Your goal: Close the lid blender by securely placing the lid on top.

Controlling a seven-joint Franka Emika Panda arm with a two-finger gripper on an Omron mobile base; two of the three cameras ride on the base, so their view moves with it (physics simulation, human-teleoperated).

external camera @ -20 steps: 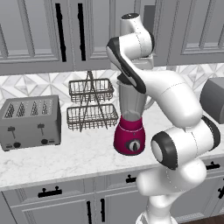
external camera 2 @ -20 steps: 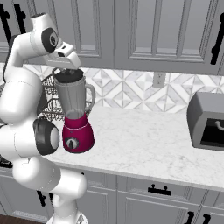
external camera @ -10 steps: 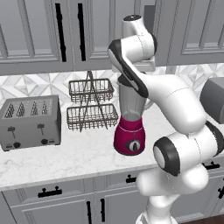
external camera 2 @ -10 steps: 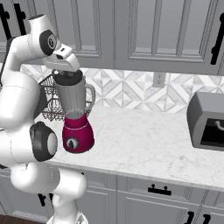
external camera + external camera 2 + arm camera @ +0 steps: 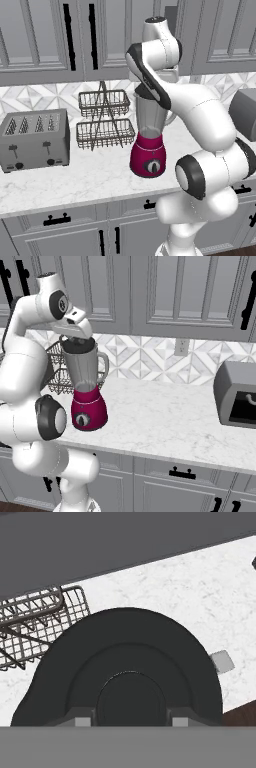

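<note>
The blender (image 5: 149,150) stands on the counter, with a magenta base (image 5: 89,412), a dark dial and a clear grey jar with a side handle. The black round lid (image 5: 77,345) lies level at the jar's rim. My gripper (image 5: 78,337) comes down on it from above. In the hand view the lid (image 5: 130,657) spreads wide and dark, and my gripper (image 5: 131,721) is shut on its raised centre knob, one fingertip on each side. In the left base view my forearm hides the lid's seating on the rim.
A two-tier wire basket rack (image 5: 104,120) stands just behind and left of the blender and also shows as a rack (image 5: 30,624) in the hand view. A grey four-slot toaster (image 5: 32,140) sits far left. A grey appliance (image 5: 237,393) is at the right. Upper cabinets hang close overhead.
My hand has sunk a little with the lid, down onto the jar's rim. The blender and the other things have stayed put.
</note>
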